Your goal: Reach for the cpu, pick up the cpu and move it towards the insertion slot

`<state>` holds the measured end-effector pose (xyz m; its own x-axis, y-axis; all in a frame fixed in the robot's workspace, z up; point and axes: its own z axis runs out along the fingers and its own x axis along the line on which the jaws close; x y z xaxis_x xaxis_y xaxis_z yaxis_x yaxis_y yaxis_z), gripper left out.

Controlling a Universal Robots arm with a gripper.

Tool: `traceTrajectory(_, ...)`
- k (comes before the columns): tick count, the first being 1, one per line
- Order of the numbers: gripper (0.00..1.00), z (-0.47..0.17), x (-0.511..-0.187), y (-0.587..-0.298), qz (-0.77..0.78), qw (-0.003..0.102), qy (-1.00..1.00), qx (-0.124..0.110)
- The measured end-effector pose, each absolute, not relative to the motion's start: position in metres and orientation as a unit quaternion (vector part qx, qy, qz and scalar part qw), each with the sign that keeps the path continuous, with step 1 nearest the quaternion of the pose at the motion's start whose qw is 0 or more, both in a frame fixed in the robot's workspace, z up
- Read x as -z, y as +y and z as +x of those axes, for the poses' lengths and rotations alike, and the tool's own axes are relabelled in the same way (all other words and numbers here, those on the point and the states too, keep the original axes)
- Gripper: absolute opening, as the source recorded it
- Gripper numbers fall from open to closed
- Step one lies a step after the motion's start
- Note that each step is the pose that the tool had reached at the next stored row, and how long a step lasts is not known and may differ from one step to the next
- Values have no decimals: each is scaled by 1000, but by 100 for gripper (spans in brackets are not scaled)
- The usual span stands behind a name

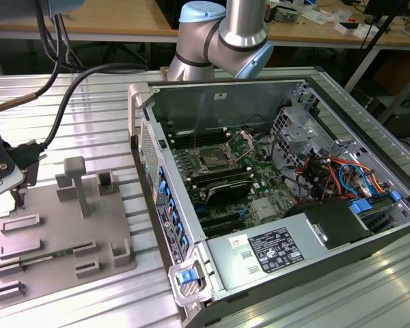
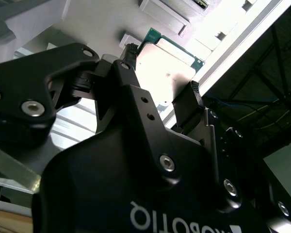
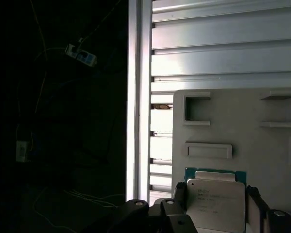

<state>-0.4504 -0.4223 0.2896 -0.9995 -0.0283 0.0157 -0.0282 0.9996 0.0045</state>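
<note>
The cpu (image 2: pixel 167 65), a flat silvery square with a thin green rim, sits between my gripper's (image 2: pixel 162 70) two black fingers (image 2: pixel 194 92), which press against its opposite edges. In the first wrist view the cpu (image 3: pixel 216 201) hangs over the grey plastic tray (image 3: pixel 233 116), with the gripper (image 3: pixel 216 191) shut on it. In the exterior view the gripper (image 1: pixel 15 186) is at that view's far left, over the tray's (image 1: pixel 61 232) far left corner. The insertion slot (image 1: pixel 215 160), a silver-framed socket on the green motherboard, lies inside the open computer case, well to the exterior view's right of the gripper.
The open computer case (image 1: pixel 273 96) has raised metal walls, a power supply (image 1: pixel 260 253) at the front and loose cables (image 1: pixel 335 174) on the exterior view's right. The tray carries raised blocks (image 1: pixel 75 179). Thick cables (image 1: pixel 61 109) trail from the arm over the ribbed metal table (image 1: pixel 102 137).
</note>
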Motion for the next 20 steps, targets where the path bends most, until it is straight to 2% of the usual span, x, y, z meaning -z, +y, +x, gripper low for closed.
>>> traceTrajectory(20, 55, -450, -300, -422, 14, 8, -1000, 2)
